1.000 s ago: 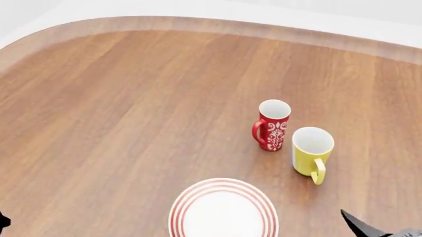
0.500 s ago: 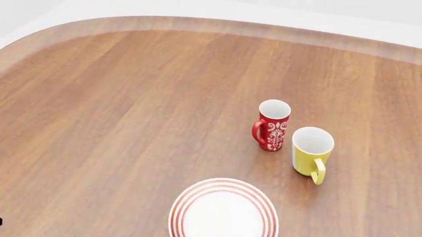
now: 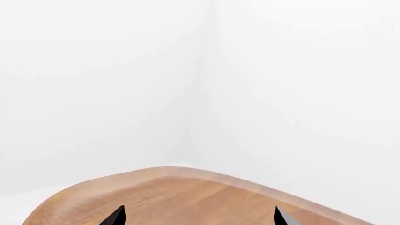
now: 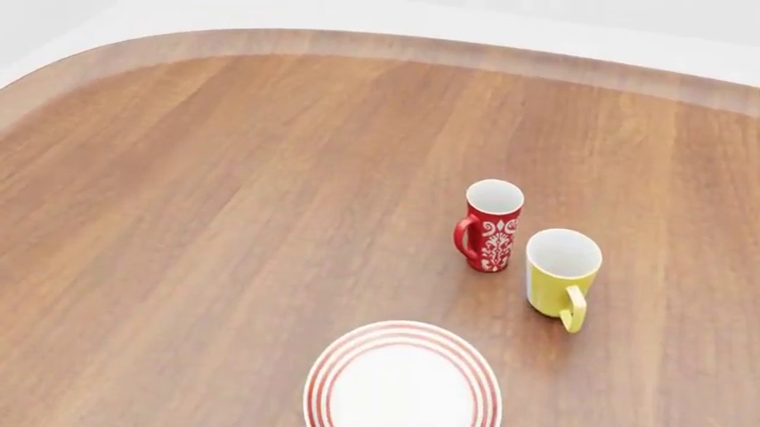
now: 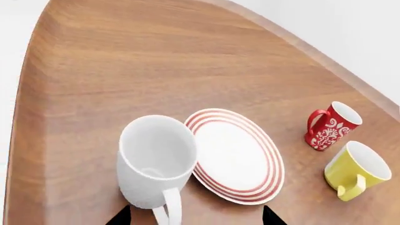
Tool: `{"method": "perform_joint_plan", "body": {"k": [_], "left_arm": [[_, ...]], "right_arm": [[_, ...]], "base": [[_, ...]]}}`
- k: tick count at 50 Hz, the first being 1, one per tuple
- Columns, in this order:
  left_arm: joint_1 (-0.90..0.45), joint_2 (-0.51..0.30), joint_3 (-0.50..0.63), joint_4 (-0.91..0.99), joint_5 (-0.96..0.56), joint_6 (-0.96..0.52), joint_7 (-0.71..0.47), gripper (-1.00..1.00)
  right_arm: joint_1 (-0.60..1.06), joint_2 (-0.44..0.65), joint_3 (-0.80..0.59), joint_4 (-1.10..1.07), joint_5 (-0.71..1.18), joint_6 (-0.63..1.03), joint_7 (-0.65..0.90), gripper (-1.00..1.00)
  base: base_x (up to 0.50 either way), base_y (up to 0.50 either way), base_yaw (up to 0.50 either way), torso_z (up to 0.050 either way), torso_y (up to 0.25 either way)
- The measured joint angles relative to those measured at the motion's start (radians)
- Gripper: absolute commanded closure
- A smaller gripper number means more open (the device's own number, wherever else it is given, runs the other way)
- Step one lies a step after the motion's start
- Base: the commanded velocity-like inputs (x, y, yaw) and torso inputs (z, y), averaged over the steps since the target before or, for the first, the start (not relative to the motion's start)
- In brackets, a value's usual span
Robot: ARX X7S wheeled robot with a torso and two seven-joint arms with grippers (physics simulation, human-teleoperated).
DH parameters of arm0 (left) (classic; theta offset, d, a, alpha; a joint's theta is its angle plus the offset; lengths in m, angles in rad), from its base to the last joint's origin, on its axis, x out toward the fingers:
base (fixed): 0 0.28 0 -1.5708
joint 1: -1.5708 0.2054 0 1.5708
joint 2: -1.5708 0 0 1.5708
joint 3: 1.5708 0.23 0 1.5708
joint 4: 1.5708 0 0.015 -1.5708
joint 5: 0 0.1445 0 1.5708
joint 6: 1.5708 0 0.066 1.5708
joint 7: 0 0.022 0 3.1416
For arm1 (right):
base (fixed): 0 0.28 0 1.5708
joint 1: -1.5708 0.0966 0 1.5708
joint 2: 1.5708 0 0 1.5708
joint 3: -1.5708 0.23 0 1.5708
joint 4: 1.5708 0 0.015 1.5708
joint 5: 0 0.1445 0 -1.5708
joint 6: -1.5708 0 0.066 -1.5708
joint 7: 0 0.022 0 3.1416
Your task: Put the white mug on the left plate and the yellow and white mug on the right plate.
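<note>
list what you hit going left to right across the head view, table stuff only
plate → red mug → yellow and white mug

Mugs: three.
- One white mug, large, plain, upright, just beside the plate.
- One yellow and white mug, yellow outside, white inside, upright.
- One red mug, white patterned, upright, near the yellow one.

Plates: one in view, white with red rings near the rim; which of the task's two plates it is cannot be told.

Surface: one, wooden, rounded edge.

Claws: two, each showing a pair of dark fingertips, left claw and right claw.
</note>
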Motion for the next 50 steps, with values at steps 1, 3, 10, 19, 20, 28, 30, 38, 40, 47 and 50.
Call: {"method": "perform_joint_plan", "body": {"k": [1, 3, 10, 19, 20, 28, 30, 38, 40, 47, 50], "left_arm": [[0.0, -0.001, 0.0, 0.0, -0.001, 0.0, -0.001, -1.0], [-0.001, -0.002, -0.001, 0.001, -0.003, 0.0, -0.002, -1.0], [0.001, -0.005, -0.005, 0.005, -0.008, 0.0, -0.007, -1.0], [0.004, -0.008, -0.007, 0.006, -0.012, 0.003, -0.011, -1.0], [0.005, -0.008, -0.008, 0.007, -0.013, 0.003, -0.012, -1.0], [0.01, -0.011, -0.014, 0.013, -0.022, 0.006, -0.016, -1.0], [0.01, -0.011, -0.013, 0.011, -0.023, 0.007, -0.016, -1.0], [0.006, -0.011, -0.005, 0.003, -0.02, 0.011, -0.018, -1.0], [0.006, -0.011, -0.004, 0.002, -0.019, 0.012, -0.018, -1.0], [0.008, -0.014, -0.003, 0.001, -0.021, 0.014, -0.019, -1.0], [0.01, -0.016, -0.004, 0.002, -0.023, 0.015, -0.02, -1.0]], "right_arm": [[0.009, -0.001, -0.008, 0.011, 0.001, -0.001, -0.004, -1.0], [0.028, -0.003, -0.023, 0.034, 0.003, -0.004, -0.014, -1.0], [0.11, -0.016, -0.071, 0.126, 0.015, -0.012, -0.05, -1.0], [0.202, -0.032, -0.123, 0.232, 0.022, -0.014, -0.086, -1.0], [0.21, -0.033, -0.129, 0.243, 0.022, -0.014, -0.089, -1.0], [0.256, -0.035, -0.166, 0.3, 0.015, -0.001, -0.106, -1.0], [0.263, -0.033, -0.174, 0.309, 0.013, 0.002, -0.11, -1.0], [0.285, -0.028, -0.201, 0.356, 0.002, 0.002, -0.122, -1.0], [0.29, -0.029, -0.208, 0.369, 0.0, 0.0, -0.124, -1.0], [0.315, -0.032, -0.233, 0.409, -0.01, -0.001, -0.135, -1.0], [0.331, -0.034, -0.245, 0.425, -0.013, 0.002, -0.14, -1.0]], "base": [[0.0, 0.0, 0.0, 0.0, 0.0], [0.0, 0.0, 0.0, 0.0, 0.0], [0.0, 0.0, 0.0, 0.0, 0.0], [0.0, 0.0, 0.0, 0.0, 0.0], [0.0, 0.0, 0.0, 0.0, 0.0], [0.0, 0.0, 0.0, 0.0, 0.0], [0.0, 0.0, 0.0, 0.0, 0.0], [0.0, 0.0, 0.0, 0.0, 0.0], [0.0, 0.0, 0.0, 0.0, 0.0], [0.0, 0.0, 0.0, 0.0, 0.0], [0.0, 0.0, 0.0, 0.0, 0.0]]}}
